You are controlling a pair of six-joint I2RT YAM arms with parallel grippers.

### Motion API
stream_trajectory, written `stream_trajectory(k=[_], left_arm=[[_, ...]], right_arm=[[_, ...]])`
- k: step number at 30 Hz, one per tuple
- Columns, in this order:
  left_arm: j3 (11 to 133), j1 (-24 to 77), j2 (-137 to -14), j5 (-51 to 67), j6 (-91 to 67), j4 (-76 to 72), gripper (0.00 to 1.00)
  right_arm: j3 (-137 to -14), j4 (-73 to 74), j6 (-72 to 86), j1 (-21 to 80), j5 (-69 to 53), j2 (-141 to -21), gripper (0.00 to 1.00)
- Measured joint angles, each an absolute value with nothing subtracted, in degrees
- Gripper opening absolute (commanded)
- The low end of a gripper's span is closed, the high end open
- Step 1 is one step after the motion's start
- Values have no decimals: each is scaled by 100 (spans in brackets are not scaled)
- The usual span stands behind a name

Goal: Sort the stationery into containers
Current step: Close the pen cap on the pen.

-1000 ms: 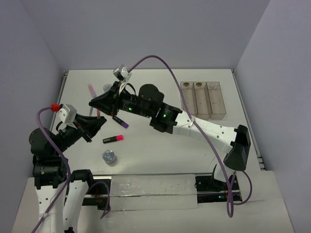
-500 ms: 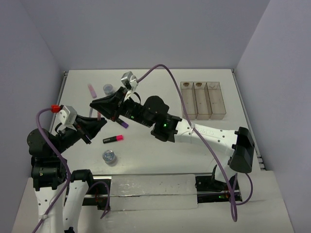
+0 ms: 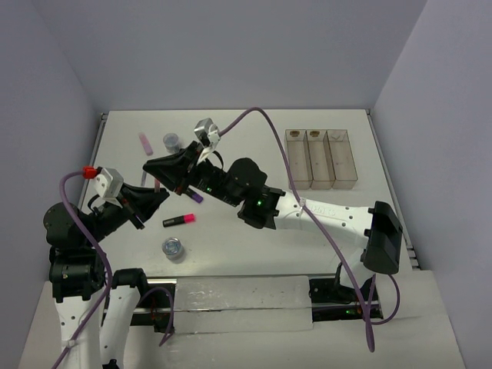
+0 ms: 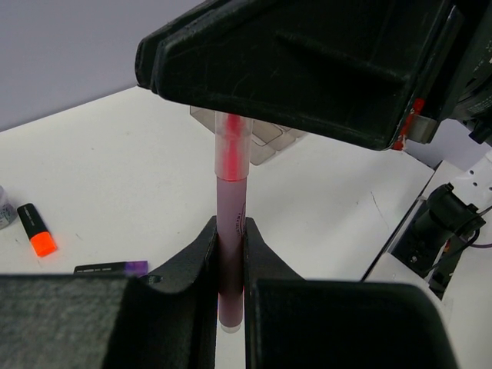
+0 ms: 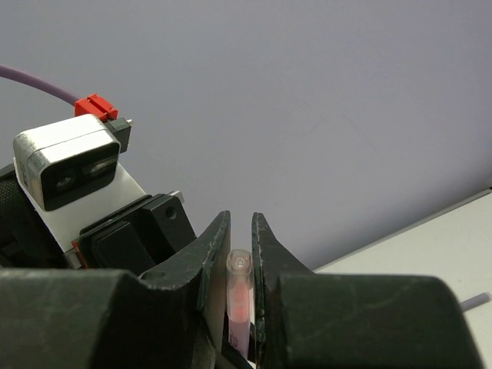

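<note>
Pink at the core, clear at the wall: thin stick [image 4: 231, 184] caught in both grips at once, upright in the left wrist view. Lower end pinched tight between the narrow jaws of the left gripper [image 4: 231, 227]. Upper end tucked into the right gripper [image 5: 240, 223] directly above, fingers [image 5: 214, 257] closed in against both sides of the capped tip. Held between the two hands, above the table [image 3: 254, 254].

Seen from the top view:
- Just right of the grippers: purple-ended highlighter [image 3: 192, 197].
- Nearer the left arm's base: pink-ended highlighter [image 3: 178, 221] and round pot [image 3: 172, 247].
- Beyond the grippers: second pot [image 3: 171, 141] and pale pink block [image 3: 144, 143].
- Well apart from both grippers, off to the right: three joined clear bins [image 3: 320, 157].

Left of the left fingers in the wrist view: orange-ended highlighter [image 4: 37, 229], flat on the table.
</note>
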State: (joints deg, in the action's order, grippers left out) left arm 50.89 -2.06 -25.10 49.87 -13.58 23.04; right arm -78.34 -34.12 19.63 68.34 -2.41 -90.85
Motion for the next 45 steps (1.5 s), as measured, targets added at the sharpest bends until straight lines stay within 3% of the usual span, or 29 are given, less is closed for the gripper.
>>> stream_trajectory(k=[1, 4, 8, 24, 30, 37, 44, 45], left_arm=[[5089, -211, -2508, 4993, -1348, 2307, 0], [5089, -231, -2510, 4994, -1351, 2297, 0], [5140, -257, -2559, 4858, -1345, 2206, 0], [5286, -307, -2589, 4718, -1377, 2218, 0], [5286, -307, -2589, 4719, -1477, 2128, 0], [5286, -305, -2589, 4822, -1632, 1927, 0], [5281, -307, -2582, 4965, -1930, 1684, 0], [5276, -307, -2583, 4962, -1953, 1685, 0]], right_arm=[[-7853, -3388, 1962, 6834, -246, -9087, 18], [-7984, -3236, 1983, 6835, -294, -9126, 35], [-8145, -2709, 2081, 6908, -572, -9280, 48], [-8617, -2174, 2201, 6917, -585, -9434, 44], [-8562, -2252, 2415, 6855, -713, -9400, 53], [-8236, -2461, 2685, 6731, -1033, -9181, 46], [-8117, -2475, 2379, 6721, -1142, -9021, 3], [-8117, -2472, 2340, 6718, -1146, -9021, 0]])
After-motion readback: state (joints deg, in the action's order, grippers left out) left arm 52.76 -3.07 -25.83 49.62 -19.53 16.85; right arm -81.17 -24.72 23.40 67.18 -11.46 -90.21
